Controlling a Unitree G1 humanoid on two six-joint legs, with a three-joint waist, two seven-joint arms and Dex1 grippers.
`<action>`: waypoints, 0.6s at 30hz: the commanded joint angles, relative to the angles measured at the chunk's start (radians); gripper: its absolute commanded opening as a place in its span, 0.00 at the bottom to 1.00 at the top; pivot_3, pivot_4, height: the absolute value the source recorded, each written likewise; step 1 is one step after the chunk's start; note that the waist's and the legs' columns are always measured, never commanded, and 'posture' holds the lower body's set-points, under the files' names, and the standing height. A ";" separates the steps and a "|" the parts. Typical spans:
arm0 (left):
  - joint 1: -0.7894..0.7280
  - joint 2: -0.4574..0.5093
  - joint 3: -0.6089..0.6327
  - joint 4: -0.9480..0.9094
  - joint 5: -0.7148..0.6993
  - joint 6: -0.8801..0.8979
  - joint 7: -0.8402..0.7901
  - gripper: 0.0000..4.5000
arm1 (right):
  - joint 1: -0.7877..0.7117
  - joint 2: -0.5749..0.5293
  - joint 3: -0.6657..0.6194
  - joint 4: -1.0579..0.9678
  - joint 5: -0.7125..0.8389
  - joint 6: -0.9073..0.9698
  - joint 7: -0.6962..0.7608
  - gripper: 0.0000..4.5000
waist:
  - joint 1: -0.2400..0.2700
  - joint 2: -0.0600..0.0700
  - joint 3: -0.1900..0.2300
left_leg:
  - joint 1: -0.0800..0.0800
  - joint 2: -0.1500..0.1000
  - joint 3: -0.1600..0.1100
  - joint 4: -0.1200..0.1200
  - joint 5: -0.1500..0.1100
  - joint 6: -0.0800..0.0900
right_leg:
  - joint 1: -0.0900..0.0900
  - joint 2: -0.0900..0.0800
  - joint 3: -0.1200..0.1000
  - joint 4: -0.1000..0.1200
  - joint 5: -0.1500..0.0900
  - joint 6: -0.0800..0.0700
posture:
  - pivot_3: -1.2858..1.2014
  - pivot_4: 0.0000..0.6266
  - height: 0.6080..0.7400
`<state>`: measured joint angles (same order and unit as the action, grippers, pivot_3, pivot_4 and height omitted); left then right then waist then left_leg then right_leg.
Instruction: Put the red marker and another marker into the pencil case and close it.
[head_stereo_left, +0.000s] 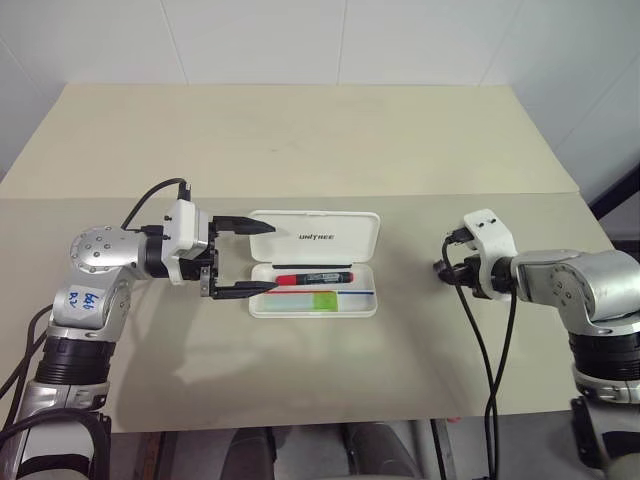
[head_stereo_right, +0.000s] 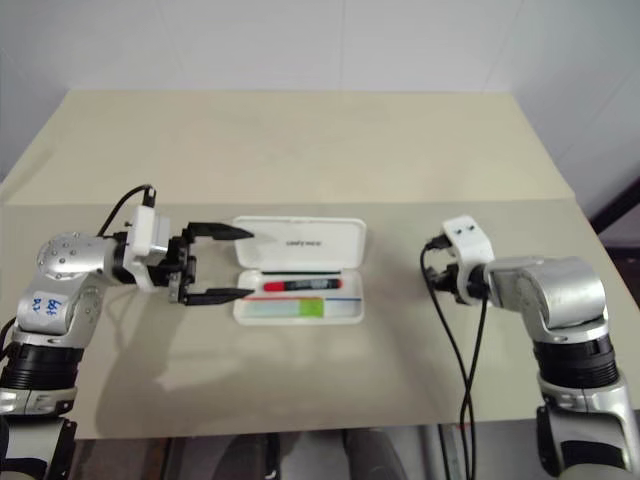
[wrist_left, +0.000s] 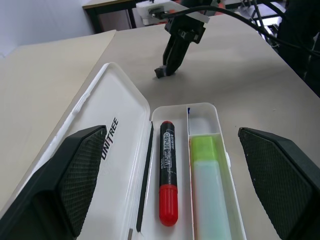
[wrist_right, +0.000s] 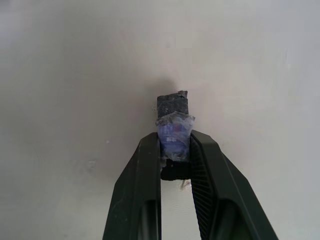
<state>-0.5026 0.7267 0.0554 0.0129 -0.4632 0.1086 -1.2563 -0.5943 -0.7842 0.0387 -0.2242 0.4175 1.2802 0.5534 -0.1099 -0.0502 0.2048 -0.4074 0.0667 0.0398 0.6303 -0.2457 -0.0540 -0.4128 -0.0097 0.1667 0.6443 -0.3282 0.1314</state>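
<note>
The white pencil case lies open in the middle of the table, lid laid back with its lettering up. In its tray lie the red marker and, beside it on the near side, the pale green marker. My left gripper is open at the case's left end, pointing right, one finger by the lid and one by the tray. The left wrist view looks down on the red marker and green marker. My right gripper is shut, right of the case, tips just above bare table. A small dark, bluish-wrapped bit shows between its tips.
The beige table runs far back behind the case, and its front edge lies close to me. Black cables hang from my right wrist down over that edge. White walls stand behind the table.
</note>
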 joint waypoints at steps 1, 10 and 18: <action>0.003 0.021 0.035 -0.043 -0.006 -0.012 0.006 1.00 | 0.017 -0.067 0.009 -0.008 -0.005 -0.240 0.168 0.16 | 0.000 0.000 0.000 | 0.000 0.000 0.000 0.000 0.000 0.000 | 0.000 0.000 0.000 0.000 0.000 0.000 | 0.52 0.24 1.00; 0.043 0.052 0.065 -0.074 -0.014 0.000 0.017 1.00 | 0.044 -0.143 -0.007 0.006 0.052 -0.622 0.556 0.16 | 0.001 0.000 0.000 | 0.001 0.001 0.000 0.000 -0.001 0.001 | 0.001 0.000 0.000 0.000 0.000 0.001 | 0.52 0.24 1.00; 0.064 0.059 0.077 -0.103 -0.018 0.021 0.030 1.00 | -0.015 -0.034 0.088 -0.071 0.088 -0.620 0.603 0.16 | 0.001 0.000 0.000 | 0.001 0.000 -0.001 0.003 0.000 0.001 | 0.002 0.000 0.000 0.003 0.000 0.001 | 0.52 0.24 1.00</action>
<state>-0.4441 0.7665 0.1059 -0.0519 -0.4655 0.1272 -1.2334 -0.5868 -0.8195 0.1183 -0.2564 0.4964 0.6595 1.1424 -0.1084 -0.0499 0.2050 -0.4065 0.0672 0.0392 0.6332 -0.2462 -0.0532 -0.4113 -0.0098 0.1663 0.6471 -0.3284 0.1323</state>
